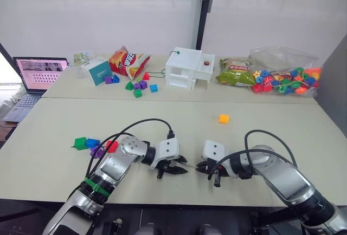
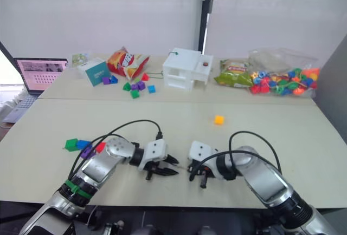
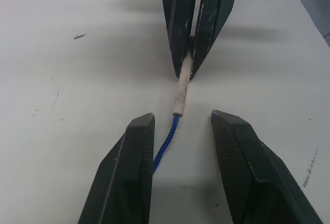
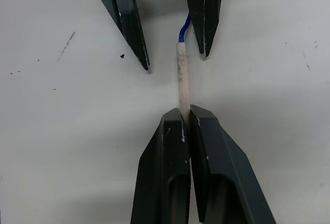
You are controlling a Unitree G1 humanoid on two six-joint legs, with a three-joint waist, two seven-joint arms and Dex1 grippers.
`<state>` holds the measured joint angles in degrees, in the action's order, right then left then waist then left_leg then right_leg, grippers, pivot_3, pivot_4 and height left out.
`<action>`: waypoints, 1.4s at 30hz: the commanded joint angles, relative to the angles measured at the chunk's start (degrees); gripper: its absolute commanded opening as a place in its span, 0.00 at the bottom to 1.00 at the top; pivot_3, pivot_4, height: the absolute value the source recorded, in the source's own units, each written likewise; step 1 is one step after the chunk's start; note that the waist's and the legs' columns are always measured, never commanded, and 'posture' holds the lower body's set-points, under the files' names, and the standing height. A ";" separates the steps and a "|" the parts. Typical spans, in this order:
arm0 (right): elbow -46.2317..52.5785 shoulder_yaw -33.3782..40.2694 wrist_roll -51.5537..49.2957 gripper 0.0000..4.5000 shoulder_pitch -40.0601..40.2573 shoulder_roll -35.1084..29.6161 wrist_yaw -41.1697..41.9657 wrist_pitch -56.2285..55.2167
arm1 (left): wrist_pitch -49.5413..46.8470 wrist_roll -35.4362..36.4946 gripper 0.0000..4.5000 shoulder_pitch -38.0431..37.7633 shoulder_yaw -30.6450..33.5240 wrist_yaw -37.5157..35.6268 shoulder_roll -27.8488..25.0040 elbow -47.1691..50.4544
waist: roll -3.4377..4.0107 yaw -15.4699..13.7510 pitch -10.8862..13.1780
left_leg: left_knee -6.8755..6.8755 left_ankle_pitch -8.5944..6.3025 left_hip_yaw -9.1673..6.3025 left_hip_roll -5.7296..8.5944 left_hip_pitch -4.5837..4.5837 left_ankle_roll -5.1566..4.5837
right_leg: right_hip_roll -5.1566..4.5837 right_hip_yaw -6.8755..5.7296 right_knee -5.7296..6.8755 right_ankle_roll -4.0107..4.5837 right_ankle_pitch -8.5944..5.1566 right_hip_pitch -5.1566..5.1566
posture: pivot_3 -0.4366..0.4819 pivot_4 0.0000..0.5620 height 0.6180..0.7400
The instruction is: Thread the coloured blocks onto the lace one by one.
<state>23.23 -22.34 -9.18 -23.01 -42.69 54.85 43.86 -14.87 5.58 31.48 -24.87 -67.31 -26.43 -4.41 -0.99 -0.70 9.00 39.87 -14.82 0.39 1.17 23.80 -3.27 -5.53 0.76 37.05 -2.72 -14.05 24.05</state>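
The wide pale table [image 1: 282,132] carries everything. Along its far edge stand a white box-like toy house [image 1: 189,68], a red snack bag [image 1: 127,61], a clear bag of bright ring beads [image 1: 284,78] and a few other small blocks; a laptop [image 1: 33,75] sits off the far left corner.

Near the front edge, about the middle, the two arms meet tip to tip. The right gripper [image 4: 186,118] has its two black fingers pressed together on the stiff pale tip [image 4: 183,77] of the thin dark-blue lace [image 3: 166,144], so this end is held off the table and points straight at the other arm. The left gripper [image 3: 181,122] has its fingers spread wide apart, one on each side of the lace just where the blue string leaves the tip, and they grasp nothing. I think it stands so to take the lace over, which would free the tip for a block.

The blocks wait untouched. A small group of chunky plastic ones, the green block [image 1: 80,143], blue block [image 1: 92,143], purple block [image 1: 97,151] and red block [image 1: 111,146], lies close together toward the left edge, just beside the left forearm. The yellow block [image 1: 223,118] lies alone, well apart, past the middle toward the right. None is on the lace yet.
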 commanded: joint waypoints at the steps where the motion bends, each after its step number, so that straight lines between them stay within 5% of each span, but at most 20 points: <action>1: 1.71 -0.01 -0.08 0.00 0.70 -0.66 0.07 0.31 | 0.95 0.78 0.23 0.73 0.97 -0.37 0.50 1.10 | 0.00 0.03 0.00 | 0.00 0.00 0.00 0.00 0.00 0.00 | 0.00 0.00 0.00 0.00 0.00 0.00 | 0.48 0.27 1.00; 4: 1.74 0.01 -0.09 0.00 0.69 -0.68 0.03 0.32 | 0.87 0.99 0.01 0.62 1.26 -0.34 0.66 1.20 | 0.00 0.05 0.00 | 0.00 0.00 0.00 -0.01 0.00 0.00 | 0.01 0.00 0.01 0.00 0.00 0.02 | 0.48 0.27 1.00; 16: 1.82 -0.63 0.37 0.00 1.67 -1.13 -0.19 -0.13 | 0.17 1.24 0.01 0.52 1.78 -0.24 1.22 1.55 | 0.00 0.02 0.00 | 0.00 0.00 0.00 0.00 0.00 0.00 | 0.00 0.00 0.00 0.00 0.00 0.01 | 0.48 0.27 1.00; 24: 5.64 13.99 -4.39 0.60 7.13 2.27 -9.13 7.50 | -0.19 0.86 0.00 -0.57 3.12 -0.32 -1.24 2.31 | 0.00 -0.12 0.00 | 0.00 0.00 -0.02 0.00 0.01 0.00 | -0.01 0.00 0.02 0.00 0.00 0.01 | 0.48 0.27 1.00; 29: 8.44 26.45 -4.01 0.99 12.12 12.94 -23.81 13.18 | -2.18 1.61 0.00 -2.61 5.52 0.12 -4.75 4.78 | 0.02 0.01 -0.01 | -0.07 0.00 -0.02 -0.03 0.01 0.00 | 0.00 0.03 0.04 0.00 0.00 0.06 | 0.48 0.27 1.00; 36: -1.90 27.51 6.71 1.00 4.90 32.43 -51.15 6.84 | -4.05 1.90 0.00 -4.08 7.98 1.45 -7.68 5.60 | 0.08 0.53 -0.03 | -0.12 0.09 0.01 0.01 -0.03 0.15 | 0.02 0.07 0.14 0.01 0.01 0.15 | 0.48 0.27 1.00; 42: -20.44 29.64 9.36 1.00 -4.19 39.54 -61.08 -7.02 | -4.71 1.98 0.00 -3.89 8.23 2.02 -7.84 6.05 | 0.09 0.66 -0.02 | -0.18 0.15 -0.01 0.10 -0.02 0.25 | -0.02 0.03 0.13 0.02 0.02 0.16 | 0.48 0.27 1.00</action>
<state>4.86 5.61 -0.70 -26.13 -3.23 -4.24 41.19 -19.35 6.91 27.00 -17.78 -65.71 -34.07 -0.30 -0.89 -0.04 8.98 39.68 -14.67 0.38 1.27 23.77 -3.02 -5.55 0.79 37.17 -2.69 -14.04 24.21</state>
